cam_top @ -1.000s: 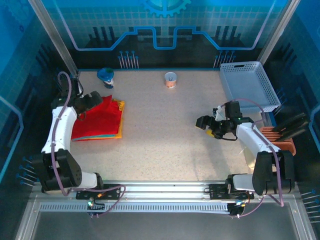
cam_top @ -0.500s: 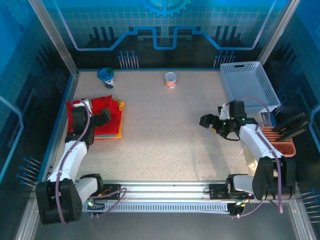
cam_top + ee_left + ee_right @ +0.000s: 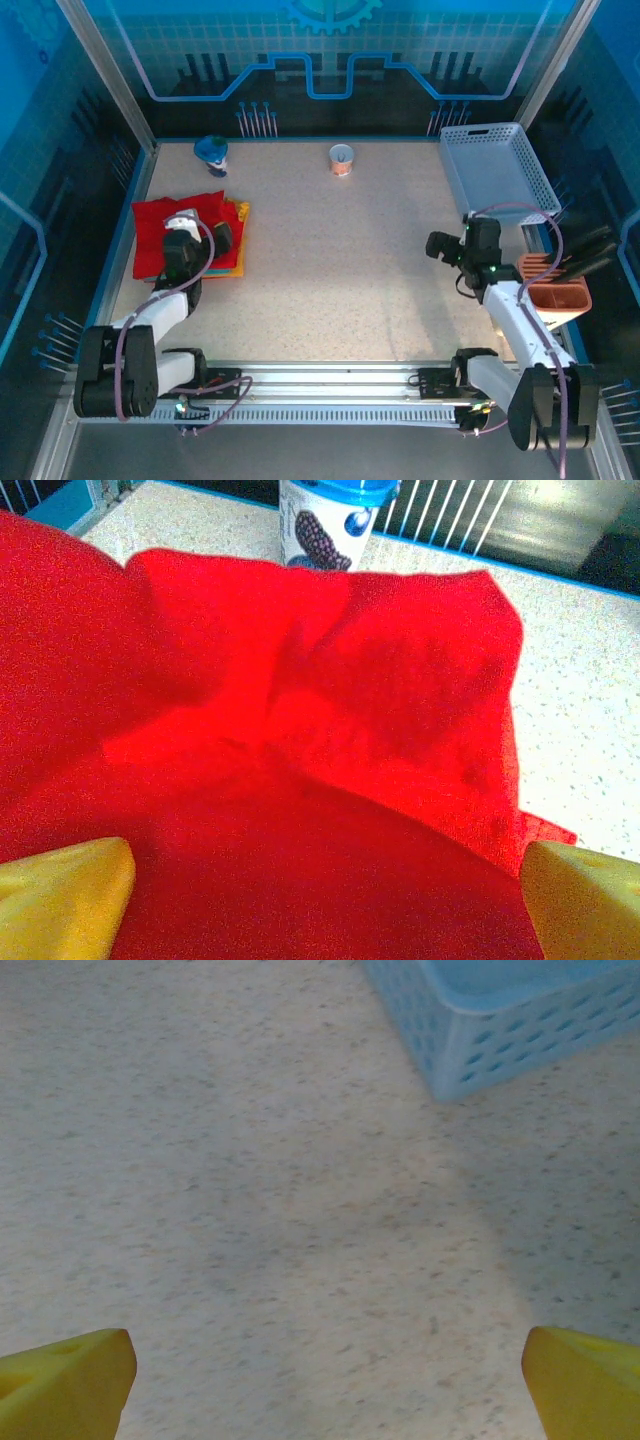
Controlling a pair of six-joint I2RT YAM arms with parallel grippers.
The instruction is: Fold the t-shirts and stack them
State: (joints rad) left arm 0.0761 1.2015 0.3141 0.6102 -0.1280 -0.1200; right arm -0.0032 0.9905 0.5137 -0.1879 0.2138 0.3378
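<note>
The bright red t-shirt (image 3: 160, 235) lies rumpled on top of a stack at the table's left, and a yellow-orange shirt's edge (image 3: 241, 240) pokes out on the stack's right side. My left gripper (image 3: 205, 232) hovers low over the red shirt (image 3: 300, 710), open, its yellow fingertips (image 3: 60, 900) wide apart with only cloth below them. My right gripper (image 3: 441, 247) hangs open over bare tabletop at the right. Between its yellow fingertips (image 3: 70, 1380) there is nothing but table.
A cup with a blue lid (image 3: 212, 152) (image 3: 325, 520) stands just beyond the stack. A small cup (image 3: 341, 160) sits at the back centre. The lattice basket (image 3: 500, 170) (image 3: 500, 1010) fills the back right corner. A brown rack (image 3: 558, 292) stands beside the right arm.
My left arm has swung from the far left edge back over the stack, uncovering the red shirt's left part. My right gripper drew back to the right and opened wider.
</note>
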